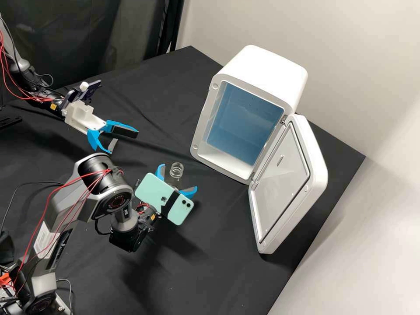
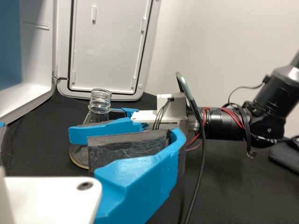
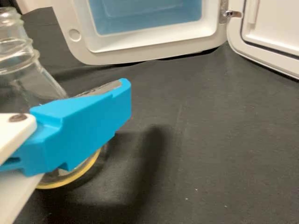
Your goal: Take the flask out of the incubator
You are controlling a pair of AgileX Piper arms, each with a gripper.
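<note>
My right gripper (image 1: 177, 178) nearest, around flask (image 1: 176, 169) (squeezing or not, can't tell). Flask upright on bench (image 1: 183, 262), just before incubator (image 1: 262, 70). My left gripper (image 1: 122, 141) beyond, spread wide, holding nothing. Farthest: incubator, door (image 1: 315, 175) swung open.
</note>
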